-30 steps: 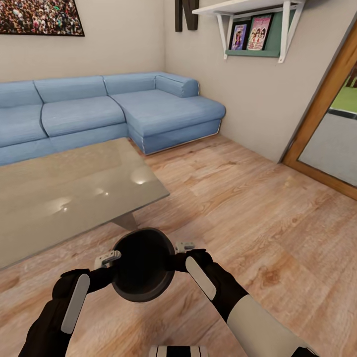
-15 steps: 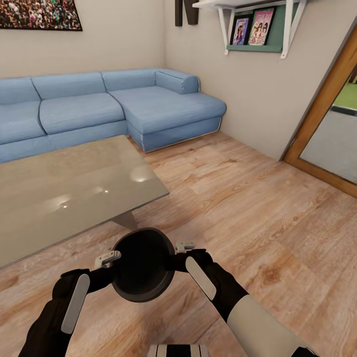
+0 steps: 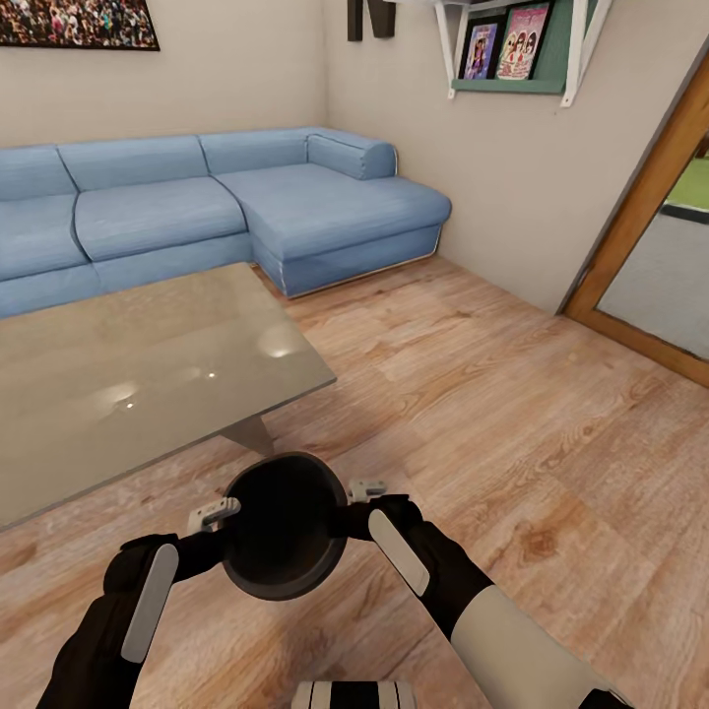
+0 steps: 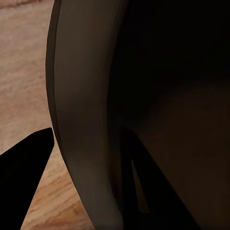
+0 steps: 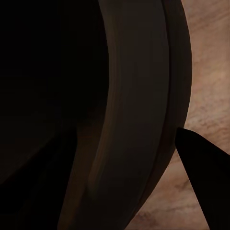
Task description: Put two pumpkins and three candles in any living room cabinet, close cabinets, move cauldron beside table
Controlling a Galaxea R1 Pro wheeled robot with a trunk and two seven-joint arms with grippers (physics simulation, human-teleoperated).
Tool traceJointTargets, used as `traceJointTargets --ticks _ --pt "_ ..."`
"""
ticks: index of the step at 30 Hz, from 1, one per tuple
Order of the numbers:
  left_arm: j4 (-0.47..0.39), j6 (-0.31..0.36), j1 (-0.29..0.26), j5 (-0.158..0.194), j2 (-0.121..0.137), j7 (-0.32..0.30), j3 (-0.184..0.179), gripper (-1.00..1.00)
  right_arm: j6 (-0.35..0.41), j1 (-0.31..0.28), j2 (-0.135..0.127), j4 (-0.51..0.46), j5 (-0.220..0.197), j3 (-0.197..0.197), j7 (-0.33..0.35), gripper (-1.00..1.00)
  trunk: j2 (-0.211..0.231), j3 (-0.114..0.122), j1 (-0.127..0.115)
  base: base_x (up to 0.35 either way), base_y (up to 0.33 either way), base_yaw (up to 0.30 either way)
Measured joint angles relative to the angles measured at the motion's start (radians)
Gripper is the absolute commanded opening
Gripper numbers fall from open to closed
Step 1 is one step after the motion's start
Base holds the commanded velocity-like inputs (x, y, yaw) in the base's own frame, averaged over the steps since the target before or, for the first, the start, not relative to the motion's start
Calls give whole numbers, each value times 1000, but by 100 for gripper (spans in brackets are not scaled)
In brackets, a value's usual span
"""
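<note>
Your left gripper (image 3: 228, 537) and right gripper (image 3: 345, 520) each clamp the rim of the black cauldron (image 3: 283, 527), one on either side, with a finger inside the bowl and one outside. The cauldron hangs between them over the wood floor (image 3: 512, 433). Just ahead of your grippers sits the glass-topped table (image 3: 128, 364), its near corner close to the cauldron. Beyond that stands the blue sofa (image 3: 197, 212).

No text, label, brand or number can be read anywhere. The two book covers (image 3: 502, 49) on the wall shelf (image 3: 512, 84) are too small and blurred to make out.
</note>
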Motion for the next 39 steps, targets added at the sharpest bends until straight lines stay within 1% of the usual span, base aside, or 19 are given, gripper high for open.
traceJointTargets --ticks 9,23,24,38,39 --pt "-2 1 0 -2 0 0 1 -100 -1 0 0 0 -1 0 0 -100 0 0 0 171 0 0" --pt "0 1 0 -1 0 0 0 -100 0 0 0 0 -1 0 0 -100 0 0 0 6 0 0" --pt "-2 0 0 -1 1 0 -1 -100 -2 0 0 0 -2 0 1 -100 0 -4 1 0 0 0" --pt "0 0 0 0 0 0 0 -100 0 0 0 0 0 0 0 -100 0 -8 1 0 0 0" --pt "-2 0 0 0 1 0 -1 -100 -3 0 0 0 -1 1 1 -100 -1 -11 1 0 0 0"
